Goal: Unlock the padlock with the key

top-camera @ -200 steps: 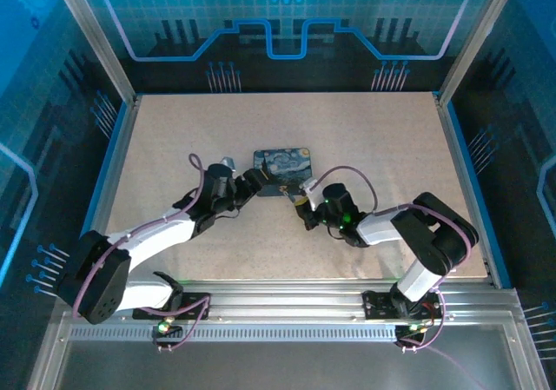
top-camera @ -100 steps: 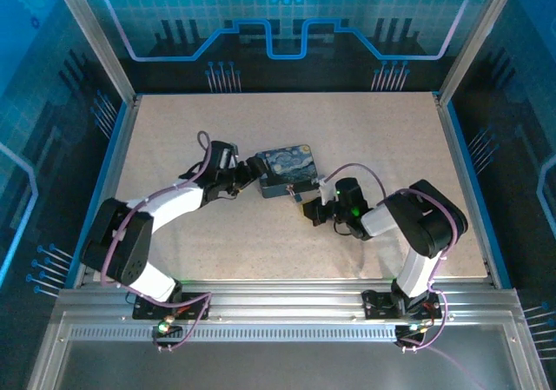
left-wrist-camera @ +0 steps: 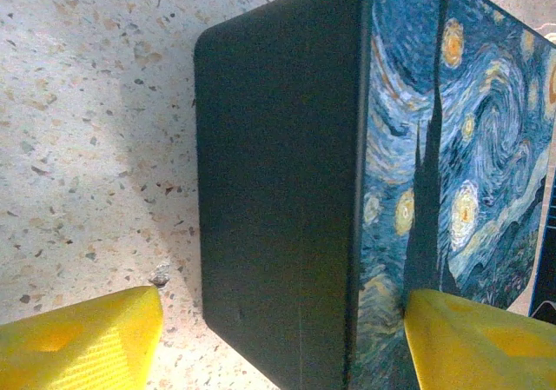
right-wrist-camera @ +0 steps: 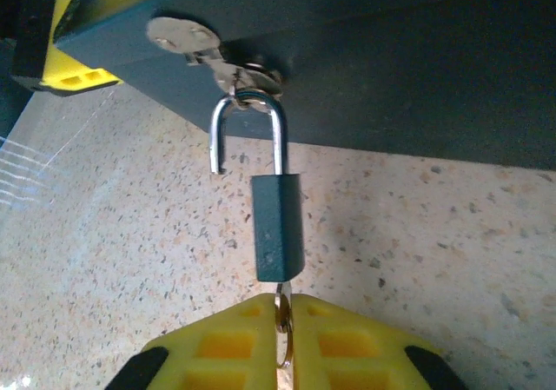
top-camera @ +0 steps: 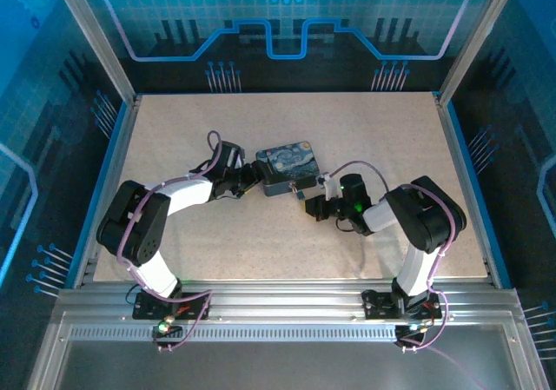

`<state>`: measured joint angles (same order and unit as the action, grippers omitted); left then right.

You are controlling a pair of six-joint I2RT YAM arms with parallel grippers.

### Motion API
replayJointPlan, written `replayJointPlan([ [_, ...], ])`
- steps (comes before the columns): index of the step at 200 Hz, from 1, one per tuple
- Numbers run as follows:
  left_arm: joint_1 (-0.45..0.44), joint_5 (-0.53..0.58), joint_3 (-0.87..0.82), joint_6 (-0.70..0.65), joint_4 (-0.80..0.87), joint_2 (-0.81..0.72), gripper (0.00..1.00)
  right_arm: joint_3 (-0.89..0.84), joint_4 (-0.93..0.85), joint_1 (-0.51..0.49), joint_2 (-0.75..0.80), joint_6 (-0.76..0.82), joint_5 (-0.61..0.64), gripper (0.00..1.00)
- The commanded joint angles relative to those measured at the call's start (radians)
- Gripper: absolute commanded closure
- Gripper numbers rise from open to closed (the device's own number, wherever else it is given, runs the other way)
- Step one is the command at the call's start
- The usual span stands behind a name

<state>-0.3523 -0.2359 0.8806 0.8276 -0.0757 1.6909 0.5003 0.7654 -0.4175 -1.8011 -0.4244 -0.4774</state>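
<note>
The padlock (right-wrist-camera: 278, 225) has a dark teal body and a silver shackle hooked through the hasp (right-wrist-camera: 234, 69) of the blue starry-night tin (top-camera: 287, 166). The shackle's left leg ends free above the body. The key (right-wrist-camera: 282, 316) sticks out of the padlock's underside, pinched between the yellow fingers of my right gripper (right-wrist-camera: 284, 329). From above, the padlock (top-camera: 300, 192) lies just in front of the tin, with the right gripper (top-camera: 311, 206) just to the right of it. My left gripper (top-camera: 256, 180) straddles the tin's left end (left-wrist-camera: 278, 190), open. One finger (left-wrist-camera: 469, 338) rests on the lid and the other (left-wrist-camera: 87, 347) stands off the dark side.
The speckled tabletop (top-camera: 174, 129) stretches wide around the tin. Metal posts and blue panels wall it in, with a blue rail (top-camera: 465, 181) along the right edge. Both forearms lie low across the table's near half.
The left arm has swung its elbow away and to the right, its gripper staying at the tin's end. Tin, padlock and right gripper have shifted slightly away and to the right.
</note>
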Motion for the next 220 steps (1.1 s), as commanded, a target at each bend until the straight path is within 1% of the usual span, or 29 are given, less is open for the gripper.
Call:
replayJointPlan([
  [1, 0.007, 0.015, -0.009, -0.033, 0.013, 0.019, 0.25, 0.009, -0.058, 0.016, 0.002, 0.003, 0.028, 0.81],
  [19, 0.007, 0.018, -0.021, -0.033, 0.009, 0.02, 0.26, 0.002, -0.081, 0.019, 0.031, 0.018, 0.047, 0.77],
  [42, 0.007, 0.019, -0.039, -0.03, 0.001, 0.017, 0.27, -0.009, -0.104, 0.023, 0.078, 0.042, 0.045, 0.68],
  [76, 0.002, 0.014, -0.068, -0.022, -0.013, 0.005, 0.29, -0.014, -0.059, 0.033, 0.126, 0.04, -0.036, 0.56],
  [97, -0.007, 0.02, -0.086, -0.022, -0.012, -0.006, 0.29, 0.018, -0.045, 0.034, 0.127, 0.04, -0.076, 0.49],
  [131, -0.019, 0.025, -0.122, -0.013, -0.022, -0.028, 0.29, 0.102, -0.068, 0.051, 0.1, 0.06, -0.082, 0.38],
  [149, -0.025, 0.027, -0.134, -0.008, -0.026, -0.037, 0.29, 0.148, -0.079, 0.063, 0.075, 0.064, -0.097, 0.37],
  [170, -0.034, 0.032, -0.14, -0.005, -0.027, -0.045, 0.29, 0.165, -0.087, 0.068, 0.063, 0.067, -0.099, 0.35],
  [204, -0.04, 0.036, -0.14, 0.0, -0.035, -0.048, 0.29, 0.114, -0.058, 0.062, 0.072, 0.051, -0.122, 0.35],
  [220, -0.042, 0.037, -0.138, -0.001, -0.035, -0.05, 0.29, 0.09, -0.034, 0.053, 0.065, 0.043, -0.139, 0.32],
])
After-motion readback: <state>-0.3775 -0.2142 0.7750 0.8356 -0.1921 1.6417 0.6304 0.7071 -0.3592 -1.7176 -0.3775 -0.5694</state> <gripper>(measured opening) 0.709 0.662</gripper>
